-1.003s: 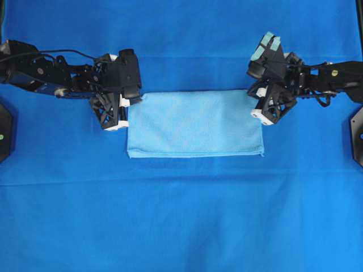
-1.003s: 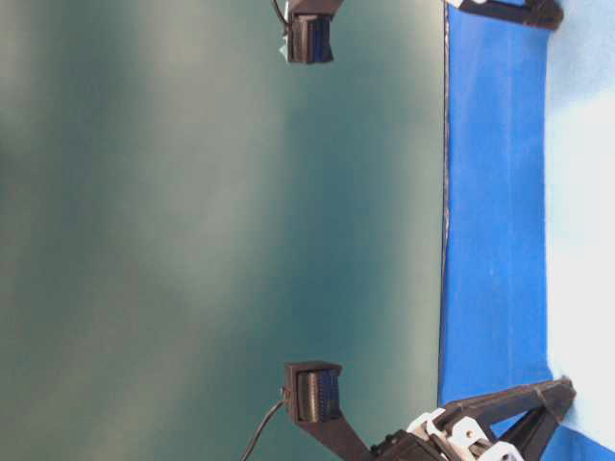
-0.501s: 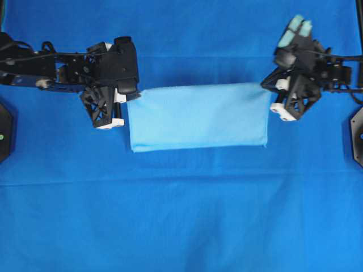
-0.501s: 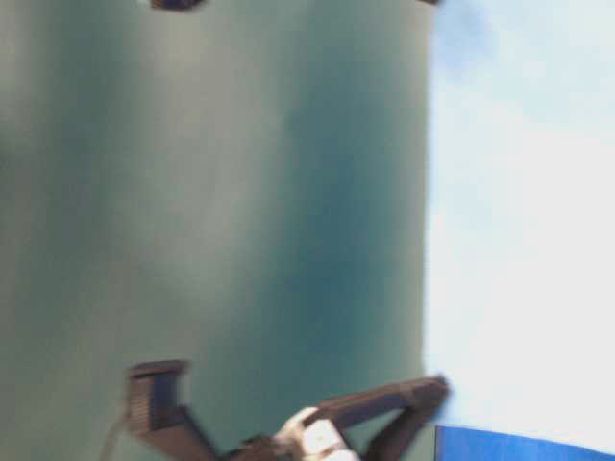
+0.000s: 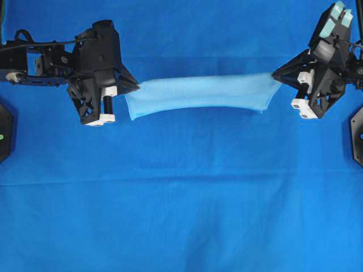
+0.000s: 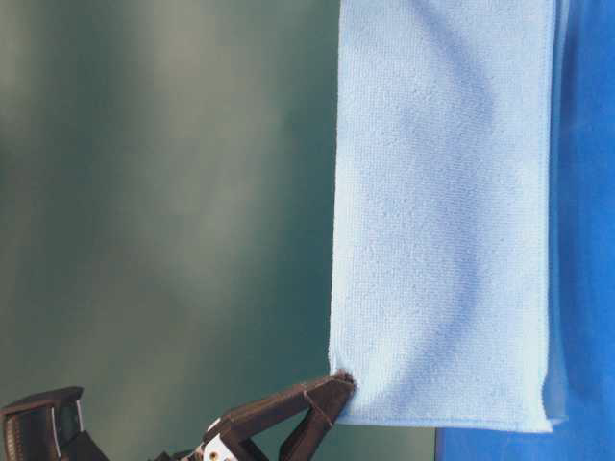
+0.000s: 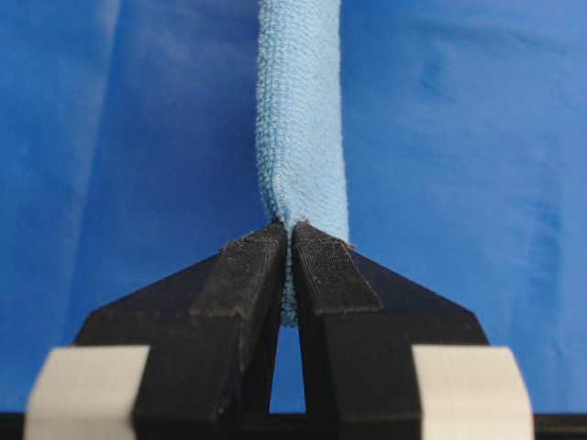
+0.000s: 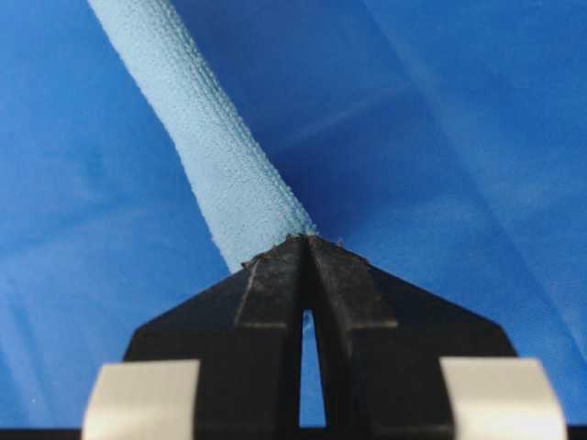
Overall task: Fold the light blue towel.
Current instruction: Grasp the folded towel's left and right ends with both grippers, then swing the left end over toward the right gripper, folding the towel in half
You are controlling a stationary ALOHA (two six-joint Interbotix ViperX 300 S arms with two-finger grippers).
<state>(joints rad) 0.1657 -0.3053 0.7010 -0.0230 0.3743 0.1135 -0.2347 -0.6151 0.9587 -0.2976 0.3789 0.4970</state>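
Observation:
The light blue towel (image 5: 201,92), folded in half, hangs in the air as a sagging band stretched between both grippers. My left gripper (image 5: 135,87) is shut on its left top corner; in the left wrist view the towel (image 7: 301,110) runs away from the pinching jaws of the left gripper (image 7: 290,231). My right gripper (image 5: 276,74) is shut on the right top corner, and in the right wrist view the towel (image 8: 206,147) leaves the right gripper (image 8: 307,240) toward the upper left. The table-level view shows the towel (image 6: 442,211) hanging flat with one gripper (image 6: 338,382) at its corner.
A deep blue cloth (image 5: 181,215) covers the whole table under the towel. Black arm bases sit at the left edge (image 5: 4,130) and right edge (image 5: 357,133). A dark green backdrop (image 6: 163,221) fills the table-level view behind the towel.
Both grippers have risen and moved apart and toward the back, lifting the folded towel off the table cloth; it now hangs stretched between them instead of lying flat.

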